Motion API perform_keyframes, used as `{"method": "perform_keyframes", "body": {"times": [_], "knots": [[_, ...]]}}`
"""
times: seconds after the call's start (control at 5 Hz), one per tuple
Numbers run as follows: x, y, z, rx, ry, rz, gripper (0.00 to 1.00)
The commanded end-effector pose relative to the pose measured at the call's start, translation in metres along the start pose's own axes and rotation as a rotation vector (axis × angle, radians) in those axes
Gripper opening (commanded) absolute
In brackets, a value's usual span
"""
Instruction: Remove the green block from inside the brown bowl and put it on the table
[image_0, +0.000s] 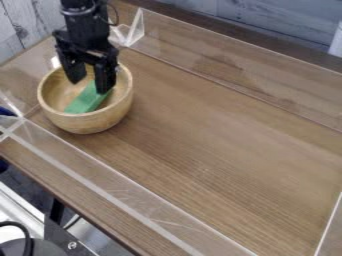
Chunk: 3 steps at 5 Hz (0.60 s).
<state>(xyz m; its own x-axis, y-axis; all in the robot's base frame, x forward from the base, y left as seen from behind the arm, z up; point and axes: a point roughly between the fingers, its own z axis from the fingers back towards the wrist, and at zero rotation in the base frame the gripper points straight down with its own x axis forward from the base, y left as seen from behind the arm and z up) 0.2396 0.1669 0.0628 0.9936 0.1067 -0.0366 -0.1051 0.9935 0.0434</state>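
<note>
A round light-brown wooden bowl sits at the left of the table. Inside it lies the green block, elongated and tilted, its far end partly hidden by the gripper. My black gripper points straight down over the bowl. It is open, with one finger on each side of the block's far end, down at about rim height. I cannot tell whether the fingertips touch the block.
Low clear acrylic walls edge the tabletop at the front, left and back. Wood-grain surface stretches to the right of the bowl. Beyond the back-left wall is a pale plank surface.
</note>
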Motion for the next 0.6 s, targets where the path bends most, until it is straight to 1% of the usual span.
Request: {"method": "perform_keyframes", "body": {"times": [0.0, 0.4], "knots": [[0.005, 0.008, 0.005, 0.029, -0.028, 0.008, 1.0], [0.006, 0.013, -0.007, 0.032, -0.014, 0.021, 1.0]]}}
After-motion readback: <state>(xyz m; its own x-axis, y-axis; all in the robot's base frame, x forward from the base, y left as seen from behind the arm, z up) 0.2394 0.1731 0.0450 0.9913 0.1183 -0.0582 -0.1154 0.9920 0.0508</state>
